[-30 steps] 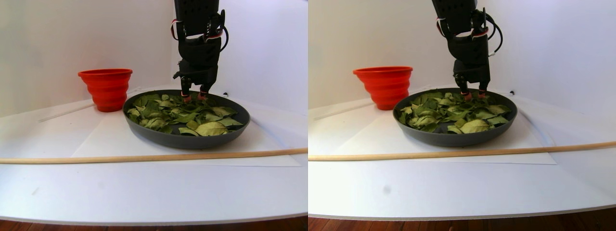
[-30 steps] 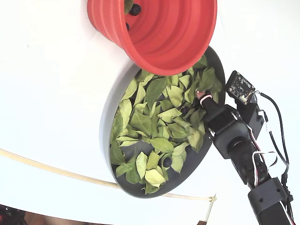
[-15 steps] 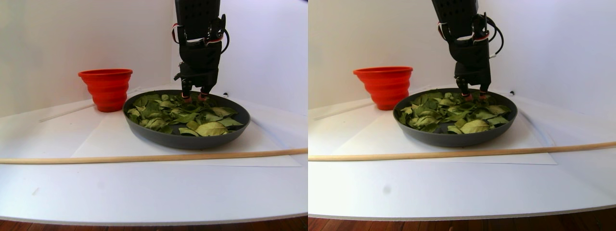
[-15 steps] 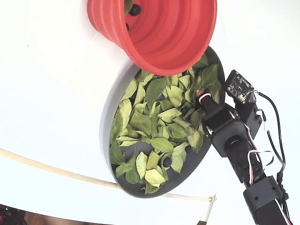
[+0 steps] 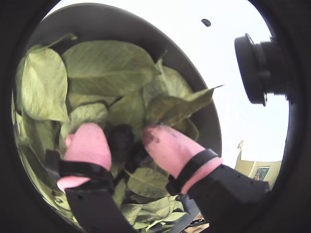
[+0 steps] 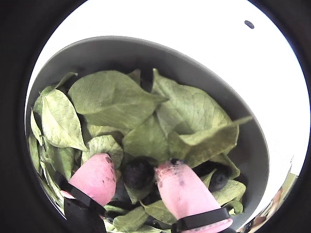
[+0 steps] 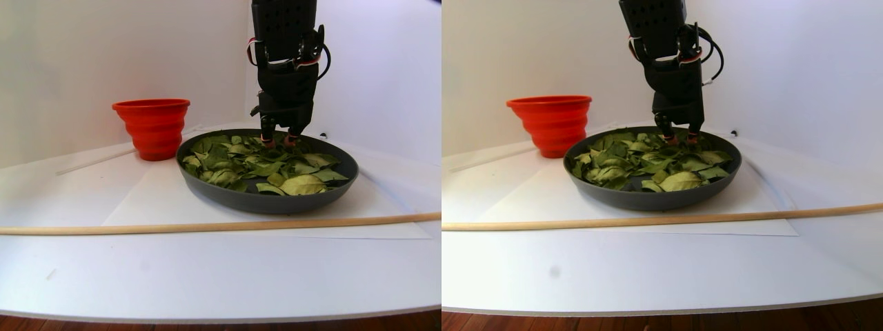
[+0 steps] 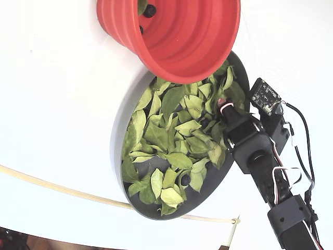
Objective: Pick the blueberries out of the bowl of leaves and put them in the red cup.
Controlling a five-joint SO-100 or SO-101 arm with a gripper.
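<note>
The gripper (image 6: pixel 137 174) reaches down into the bowl (image 6: pixel 146 51), its two pink fingertips (image 6: pixel 97 175) set narrowly on either side of a dark berry (image 6: pixel 137 173) among the leaves (image 6: pixel 114 97); in both wrist views the tips sit just beside or against the berry, and whether they actually clamp it cannot be told. A second berry (image 6: pixel 218 178) lies a little to the right of the right fingertip, half tucked under a leaf. In the stereo pair view, from left to right: the cup (image 7: pixel 153 127) stands upright on the white worktop (image 7: pixel 207 276), just beside the bowl's left rear rim; then comes the wide grey bowl, its leaves spread across it; the black arm (image 7: pixel 284 62) comes straight down over the rear of the bowl, tips buried in the leaves. A thin wooden rod (image 7: pixel 207 225) lies across the worktop in front of the bowl, close to it. In the fixed view from above, the cup's mouth fills the top, with dark berries (image 8: pixel 150 10) showing at its bottom, and another berry (image 8: pixel 185 179) lies among the leaves near the bowl's lower edge.
</note>
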